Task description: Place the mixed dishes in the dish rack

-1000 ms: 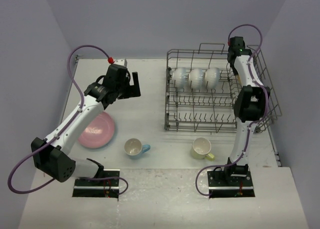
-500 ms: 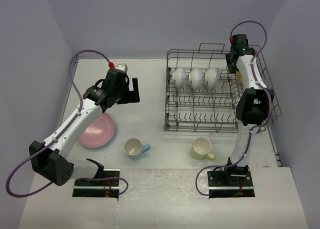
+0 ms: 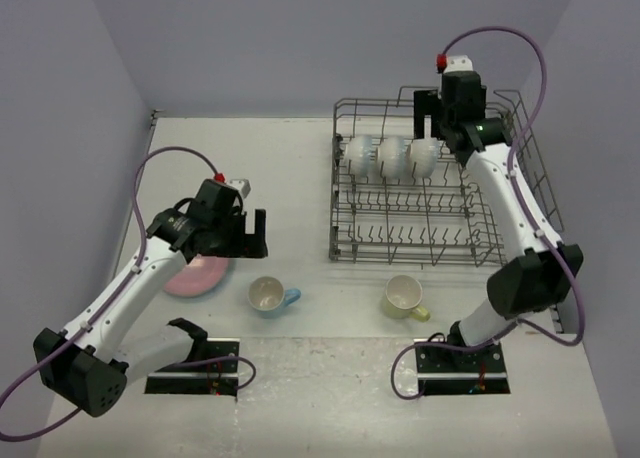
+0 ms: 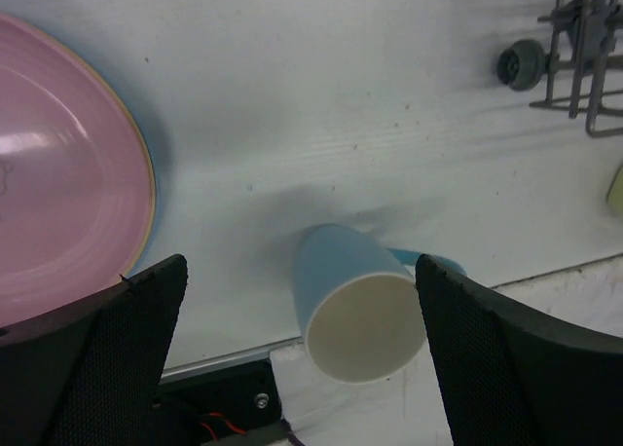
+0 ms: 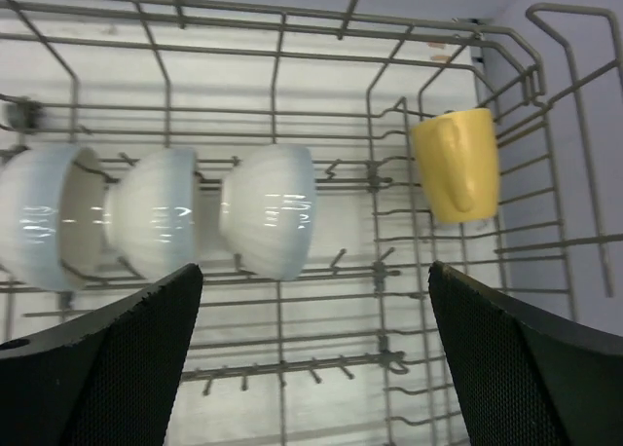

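My left claw [image 4: 300, 271] is spread wide and hangs over the blue mug [image 4: 350, 310], which stands mouth up on the tabletop [image 4: 321, 95], near its front edge. I think the danger is here: if I come down a little off centre, one finger can hit the rim and tip the mug or push it toward the edge. The handle sticks out to one side and can catch a finger too. The pink plate [image 4: 58, 212] lies just beside, so the other finger may scrape it. A thin orange edge around it is just its rim.

My right claw [image 5: 313, 271] is also spread and holds nothing, above the rack [image 5: 292, 22]. Three white bowls [image 5: 156, 222] and a yellow mug [image 5: 455, 164] are in it, so the wires and bowls are in the way below. A pale green mug [image 3: 404, 296] waits in front of the rack.
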{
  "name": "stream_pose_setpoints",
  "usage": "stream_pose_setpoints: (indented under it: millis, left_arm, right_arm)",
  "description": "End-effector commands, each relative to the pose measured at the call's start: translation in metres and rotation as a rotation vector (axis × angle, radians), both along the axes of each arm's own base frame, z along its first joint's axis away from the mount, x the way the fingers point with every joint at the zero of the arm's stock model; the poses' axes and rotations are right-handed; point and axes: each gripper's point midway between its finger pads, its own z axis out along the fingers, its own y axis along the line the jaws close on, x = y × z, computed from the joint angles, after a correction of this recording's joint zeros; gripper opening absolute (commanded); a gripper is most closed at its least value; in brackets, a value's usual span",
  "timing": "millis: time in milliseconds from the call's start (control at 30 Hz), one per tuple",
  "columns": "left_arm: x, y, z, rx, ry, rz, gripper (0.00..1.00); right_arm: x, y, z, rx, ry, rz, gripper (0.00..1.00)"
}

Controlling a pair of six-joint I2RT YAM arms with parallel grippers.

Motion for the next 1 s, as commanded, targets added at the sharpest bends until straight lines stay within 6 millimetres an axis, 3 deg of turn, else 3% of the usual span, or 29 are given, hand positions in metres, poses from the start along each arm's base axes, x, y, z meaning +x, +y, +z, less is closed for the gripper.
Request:
stream_pose_setpoints:
  millis: [0,33,67,100,167,267,400,433,533,667,767,900,967]
  left_arm:
    - [-0.045,-0.001,-0.024,-0.022,0.153,-0.109,1.00]
    - [-0.057,0.004,-0.034,-0.004,0.205,-0.107,1.00]
    - [-0.062,0.005,-0.038,0.001,0.226,-0.109,1.00]
    - [-0.068,0.004,-0.040,0.002,0.239,-0.112,1.00]
    - [-0.076,0.004,-0.046,0.004,0.261,-0.115,1.00]
    - [-0.085,0.000,-0.053,0.006,0.279,-0.117,1.00]
    - [-0.089,0.005,-0.070,0.067,0.308,-0.067,0.95]
    - [-0.087,0.004,-0.073,0.069,0.301,-0.056,0.86]
    - [-0.080,-0.002,-0.078,0.053,0.274,-0.029,0.72]
    - [-0.068,-0.014,-0.079,0.030,0.234,-0.011,0.58]
    - [-0.064,-0.028,-0.080,-0.015,0.209,-0.026,0.43]
    - [-0.061,-0.030,-0.081,0.001,0.190,-0.042,0.06]
    - [-0.054,-0.028,-0.069,0.016,0.151,-0.047,0.00]
  right_arm:
    - [-0.029,0.022,0.013,0.224,-0.111,0.020,0.99]
    - [-0.032,0.029,0.020,0.286,-0.164,0.036,0.99]
    - [-0.049,0.035,0.040,0.337,-0.221,0.084,0.99]
    - [-0.057,0.039,0.024,0.359,-0.199,0.097,0.99]
    - [-0.072,0.044,0.040,0.405,-0.261,0.135,0.99]
    - [-0.087,0.047,0.032,0.427,-0.237,0.154,0.99]
    - [-0.107,0.038,0.025,0.423,-0.250,0.127,0.99]
    - [-0.111,0.038,0.025,0.425,-0.252,0.130,0.99]
    - [-0.128,0.041,0.023,0.429,-0.259,0.174,0.99]
    - [-0.150,0.046,0.017,0.432,-0.269,0.247,0.99]
    - [-0.168,0.055,0.025,0.445,-0.299,0.337,0.99]
    - [-0.188,0.067,0.019,0.457,-0.306,0.441,0.99]
    - [-0.200,0.083,0.024,0.476,-0.314,0.557,0.99]
